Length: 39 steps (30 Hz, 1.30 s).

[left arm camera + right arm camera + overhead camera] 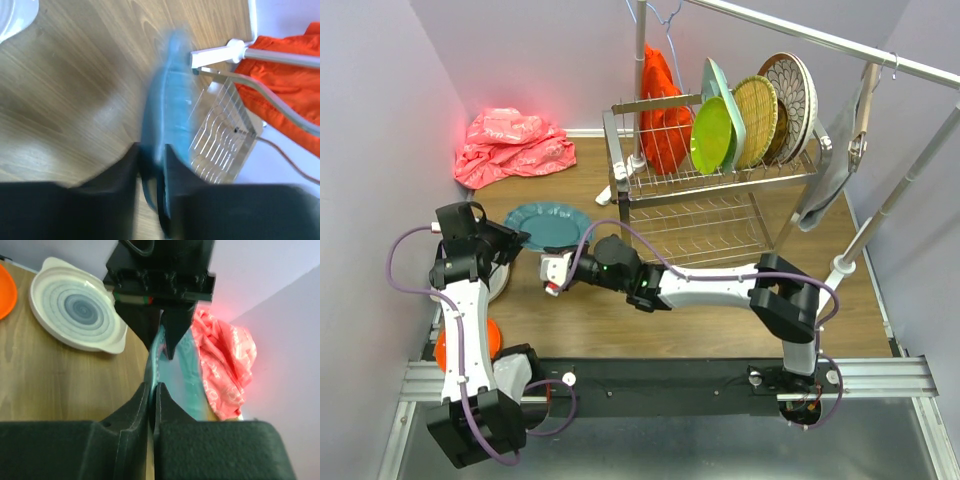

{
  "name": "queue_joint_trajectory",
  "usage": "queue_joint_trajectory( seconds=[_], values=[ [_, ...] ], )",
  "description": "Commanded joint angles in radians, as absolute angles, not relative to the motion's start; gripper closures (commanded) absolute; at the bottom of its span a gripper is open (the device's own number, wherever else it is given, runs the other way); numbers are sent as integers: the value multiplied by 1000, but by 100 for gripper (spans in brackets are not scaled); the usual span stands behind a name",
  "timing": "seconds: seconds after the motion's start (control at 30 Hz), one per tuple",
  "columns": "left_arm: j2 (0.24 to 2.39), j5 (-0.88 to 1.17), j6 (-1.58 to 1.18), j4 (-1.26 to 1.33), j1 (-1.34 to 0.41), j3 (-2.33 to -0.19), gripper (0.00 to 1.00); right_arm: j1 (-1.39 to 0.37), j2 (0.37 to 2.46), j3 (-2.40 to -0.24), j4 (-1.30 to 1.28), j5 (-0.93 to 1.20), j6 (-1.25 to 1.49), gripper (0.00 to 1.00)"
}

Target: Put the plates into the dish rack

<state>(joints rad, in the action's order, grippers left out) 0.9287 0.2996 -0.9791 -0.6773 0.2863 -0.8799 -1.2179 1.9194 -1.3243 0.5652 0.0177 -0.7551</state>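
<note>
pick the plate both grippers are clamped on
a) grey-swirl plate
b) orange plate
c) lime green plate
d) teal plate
d: in the right wrist view the teal plate has its rim pinched in the right gripper, and in the left wrist view the left gripper is closed on the same plate's edge.

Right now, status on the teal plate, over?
Left fingers and right fingers both shut on teal plate rim, close together. Plate not yet in rack. Right arm stretches across rack's front.
</note>
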Motion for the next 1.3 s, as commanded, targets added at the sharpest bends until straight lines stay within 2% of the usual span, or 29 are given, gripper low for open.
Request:
queue_joint_trajectory(
  seconds=[0.0, 0.07, 0.47, 0.63, 0.93, 1.1, 1.27],
  values=[
    [882, 341, -971, -631, 291, -844, 95, -1246, 1876, -1325, 770, 29, -790, 100],
    [874, 330, -973, -624, 291, -842, 100, -1247, 1871, -1307, 772, 32, -788, 100],
    [816, 348, -1071, -514, 293, -822, 100, -1252, 1848, -1252, 779, 44, -804, 99],
    [790, 365, -1106, -468, 296, -804, 100, -1250, 1848, -1244, 782, 46, -805, 89],
    [738, 413, -1178, -321, 313, -739, 100, -1250, 1844, -1221, 782, 43, -807, 78],
    [729, 439, -1203, -246, 321, -713, 100, -1249, 1839, -1212, 782, 37, -807, 65],
    [736, 449, -1209, -206, 325, -709, 100, -1250, 1836, -1210, 784, 31, -804, 59]
  ],
)
